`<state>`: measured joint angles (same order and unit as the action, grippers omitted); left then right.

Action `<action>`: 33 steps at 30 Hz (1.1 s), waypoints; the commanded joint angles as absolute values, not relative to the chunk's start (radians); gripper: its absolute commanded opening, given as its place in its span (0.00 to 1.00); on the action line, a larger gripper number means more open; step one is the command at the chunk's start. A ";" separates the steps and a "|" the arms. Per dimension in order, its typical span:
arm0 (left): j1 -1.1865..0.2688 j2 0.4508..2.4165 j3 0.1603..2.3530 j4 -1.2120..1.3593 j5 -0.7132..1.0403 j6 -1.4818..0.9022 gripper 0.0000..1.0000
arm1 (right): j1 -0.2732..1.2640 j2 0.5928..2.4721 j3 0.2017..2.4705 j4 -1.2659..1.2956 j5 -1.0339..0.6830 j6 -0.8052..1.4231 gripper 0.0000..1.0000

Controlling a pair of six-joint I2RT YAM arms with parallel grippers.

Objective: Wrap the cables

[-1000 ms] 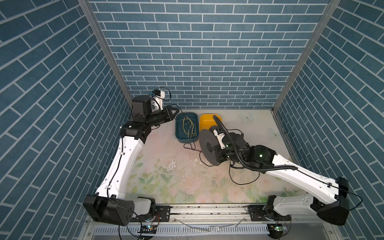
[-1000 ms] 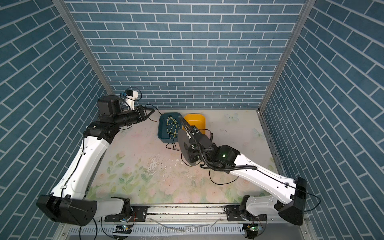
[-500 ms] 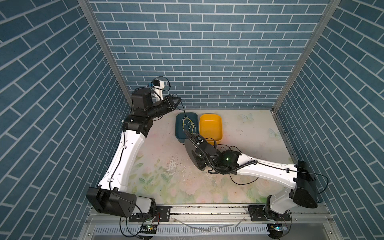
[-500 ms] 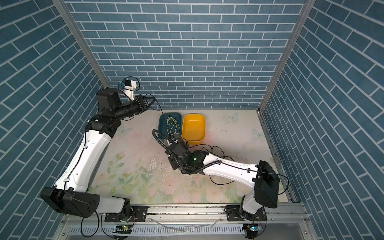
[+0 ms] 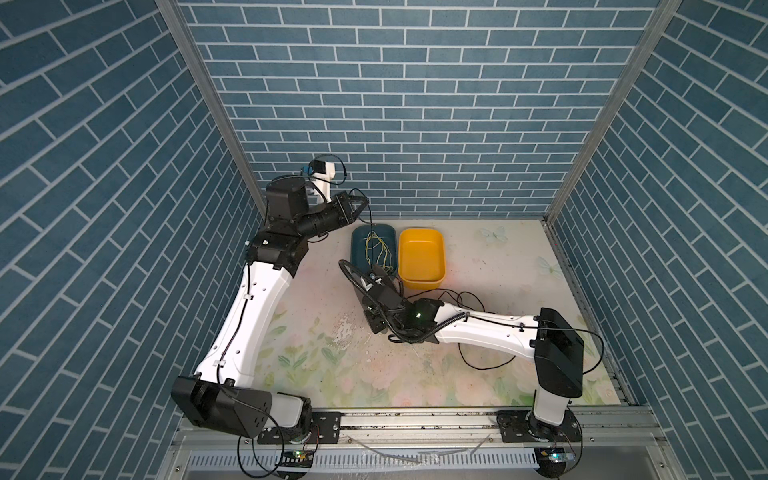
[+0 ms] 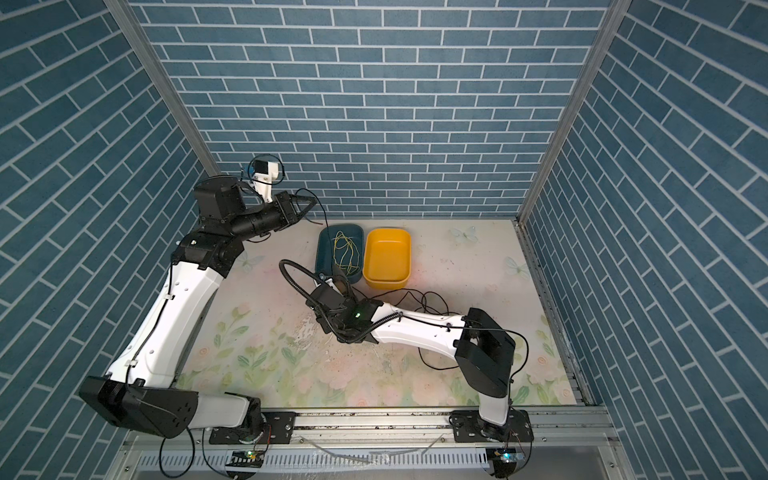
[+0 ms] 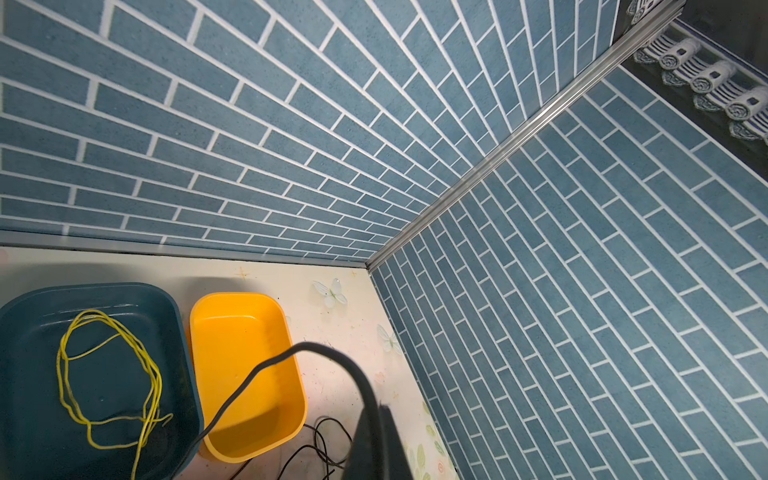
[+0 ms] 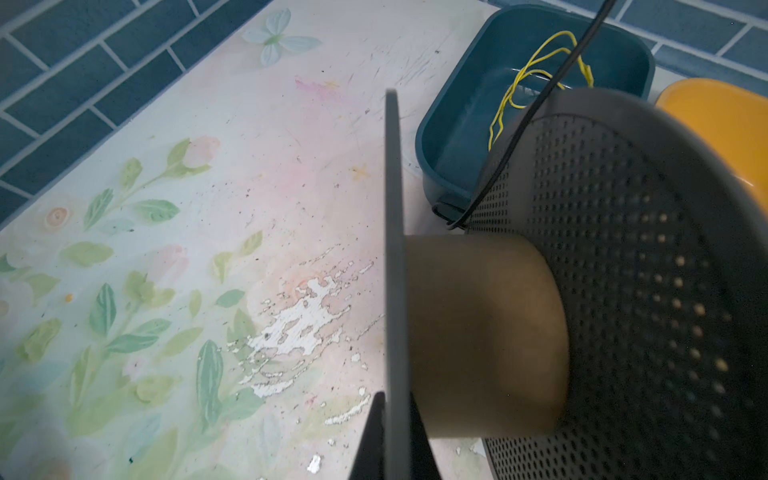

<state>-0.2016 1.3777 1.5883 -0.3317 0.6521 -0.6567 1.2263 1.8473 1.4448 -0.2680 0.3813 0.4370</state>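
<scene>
step: likely early winding, spool (image 8: 478,332) core bare | left gripper (image 5: 360,202) raised, pinching cable (image 7: 309,345) | right gripper (image 8: 394,415) clamped on spool flange | next: calls for turning spool, cable taut

Cable (image 7: 305,345) — one thin, glossy black cord, unwrapped. One stretch is lifted off the surface and runs fairly straight above the teal bin (image 5: 357,249); the rest lies slack in loose overlapping loops on the floral tabletop (image 5: 316,332), just in front of the yellow bin (image 5: 419,284).
</scene>
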 commanded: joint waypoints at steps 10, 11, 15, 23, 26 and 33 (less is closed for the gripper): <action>-0.202 1.343 1.556 -0.327 0.664 -0.623 0.00 | 1.232 1.888 1.485 -0.179 0.393 0.405 0.00; -0.202 1.344 1.555 -0.325 0.664 -0.624 0.00 | 1.232 1.886 1.483 -0.179 0.393 0.405 0.00; -0.202 1.344 1.550 -0.322 0.667 -0.626 0.00 | 1.233 1.872 1.472 -0.177 0.389 0.404 0.10; -0.201 1.336 1.524 -0.305 0.673 -0.627 0.00 | 1.235 1.846 1.475 -0.190 0.381 0.382 0.35; -0.202 1.338 1.527 -0.303 0.675 -0.629 0.00 | 1.236 1.829 1.471 -0.189 0.371 0.382 0.39; -0.204 1.344 1.547 -0.304 0.705 -0.629 0.00 | 1.245 1.766 1.455 -0.199 0.360 0.347 0.62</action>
<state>-0.2016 1.3582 1.5318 -0.3237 0.6739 -0.6395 1.2343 1.8347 1.4483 -0.2028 0.3630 0.3794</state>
